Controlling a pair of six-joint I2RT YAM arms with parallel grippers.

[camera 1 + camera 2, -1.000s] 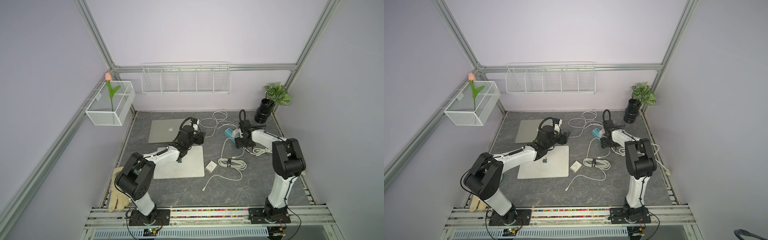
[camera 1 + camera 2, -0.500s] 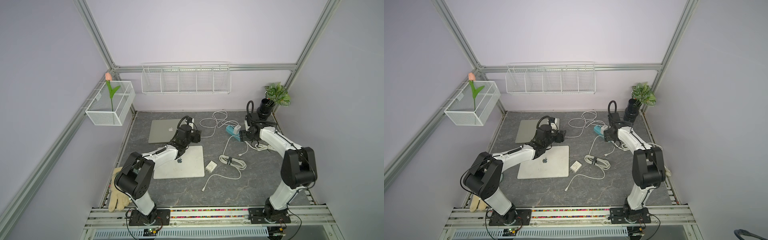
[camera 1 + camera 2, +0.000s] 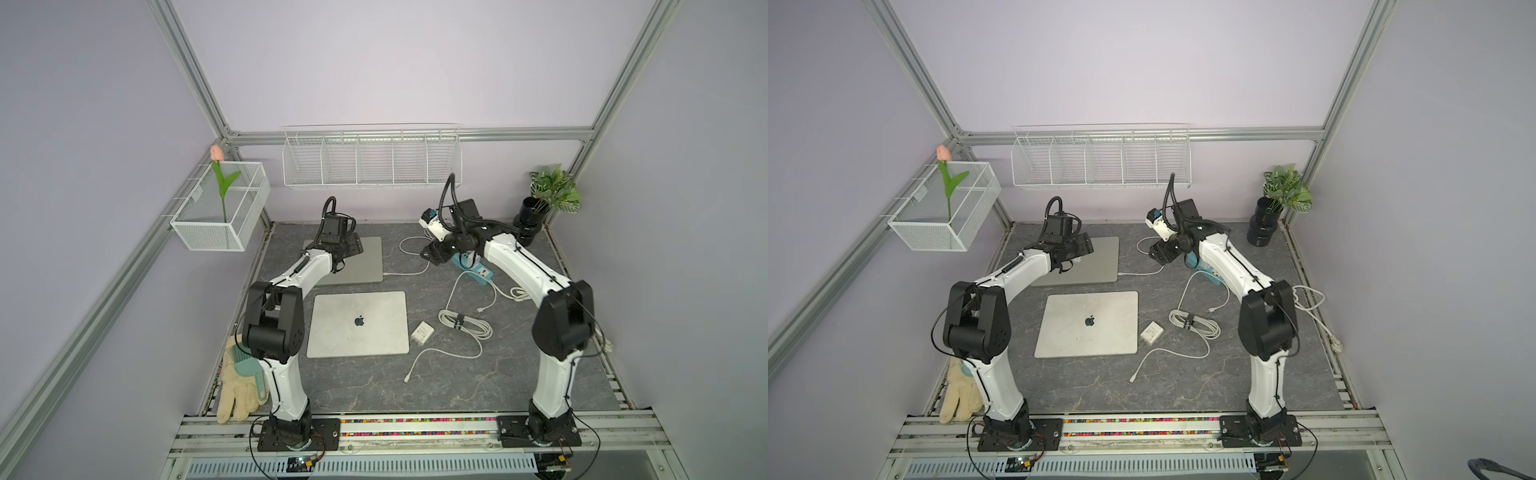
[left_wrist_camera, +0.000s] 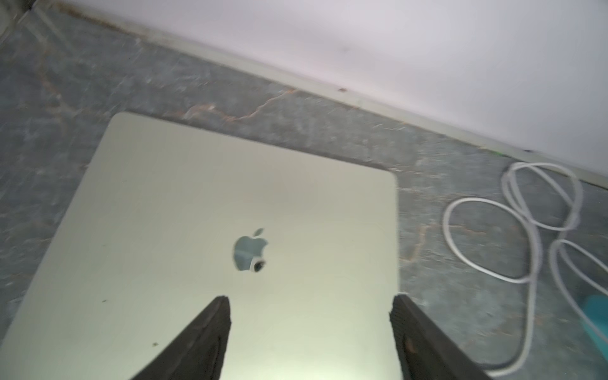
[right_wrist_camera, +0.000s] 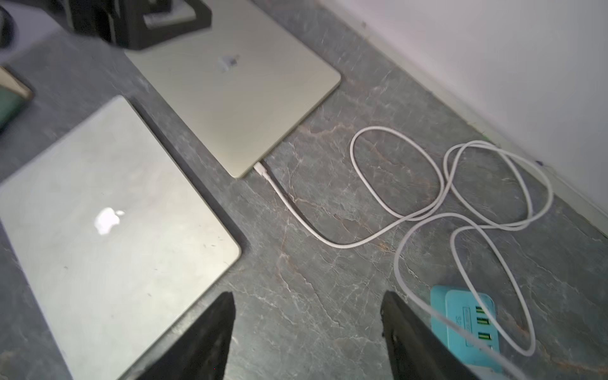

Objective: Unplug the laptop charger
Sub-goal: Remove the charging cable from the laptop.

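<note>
Right wrist view, unlike left, shows charger plug.

A strip of bare grey marbled worktop is lying open beside the plugged corner of the rear closed silver laptop, while the looping white charger cable and teal power strip are crowding one side and the nearer silver laptop is bordering the other.

White charger cable, connector plugged into the side edge of the closed silver rear laptop, lying flat on the grey worktop, looping loosely, seemingly running to the teal power strip
</note>
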